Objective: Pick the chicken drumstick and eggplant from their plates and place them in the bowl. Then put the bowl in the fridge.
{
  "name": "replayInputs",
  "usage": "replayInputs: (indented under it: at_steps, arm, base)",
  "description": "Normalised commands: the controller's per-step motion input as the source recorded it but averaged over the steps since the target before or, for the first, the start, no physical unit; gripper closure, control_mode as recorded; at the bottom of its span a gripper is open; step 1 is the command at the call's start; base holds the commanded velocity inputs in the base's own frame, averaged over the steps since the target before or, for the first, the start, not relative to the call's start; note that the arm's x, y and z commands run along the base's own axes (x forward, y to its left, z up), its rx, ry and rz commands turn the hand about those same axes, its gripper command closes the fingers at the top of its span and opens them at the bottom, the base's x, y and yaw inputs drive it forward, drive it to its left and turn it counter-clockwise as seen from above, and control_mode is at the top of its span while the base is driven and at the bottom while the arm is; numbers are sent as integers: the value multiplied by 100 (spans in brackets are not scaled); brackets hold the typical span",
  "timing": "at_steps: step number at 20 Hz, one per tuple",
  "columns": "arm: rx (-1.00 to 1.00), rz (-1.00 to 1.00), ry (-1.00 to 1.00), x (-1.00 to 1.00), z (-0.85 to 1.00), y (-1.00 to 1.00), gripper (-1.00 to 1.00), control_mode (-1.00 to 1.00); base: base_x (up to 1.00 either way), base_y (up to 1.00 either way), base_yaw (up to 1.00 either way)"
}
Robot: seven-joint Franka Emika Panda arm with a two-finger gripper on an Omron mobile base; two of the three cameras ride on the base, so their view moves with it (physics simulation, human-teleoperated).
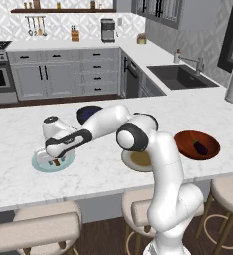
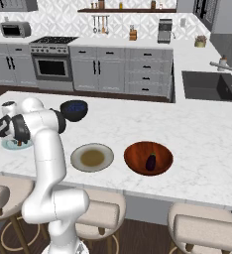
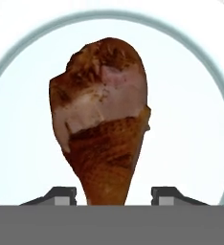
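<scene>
Bench (image 1: 19,134): white marble w/ grey veins, smooth, slight sheen. Bowl (image 2: 135,149): glossy reddish-brown glaze; eggplant (image 2: 151,161) in it dark purple, smooth skin. Chicken drumstick (image 3: 102,124): rough, browned, matt, pale patch at meaty end. Pale blue plate (image 3: 190,119) smooth, ceramic-looking. Beige plate (image 2: 78,154) matt. Stool seats (image 1: 34,231): soft pale cloth, wood frames. Robot arm (image 1: 161,174): glossy white plastic

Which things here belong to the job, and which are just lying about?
Job: chicken drumstick, pale blue plate, eggplant, reddish-brown bowl, beige plate, hand.
Lying about: dark blue bowl, sink, stools.
</scene>
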Motion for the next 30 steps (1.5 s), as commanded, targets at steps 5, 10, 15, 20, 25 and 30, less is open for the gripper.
replayInputs:
  at_steps: [5, 10, 15, 20, 25, 30]
  arm:
    - [0, 0, 0, 0, -1, -1, 100, -100]
    - [0, 0, 0, -24, 49, -38, 100, -100]
    - [1, 0, 0, -60, 70, -86, 100, -100]
    - [6, 0, 0, -92, 40, -100, 100, -100]
    - [10, 0, -1, -90, 40, -100, 100, -100]
    - [5, 0, 0, -19, 62, -100, 100, -100]
  base:
    - [0, 0, 0]
    - [0, 0, 0]
    - [0, 0, 0]
    - [0, 0, 0]
    - [0, 0, 0]
    - [0, 0, 0]
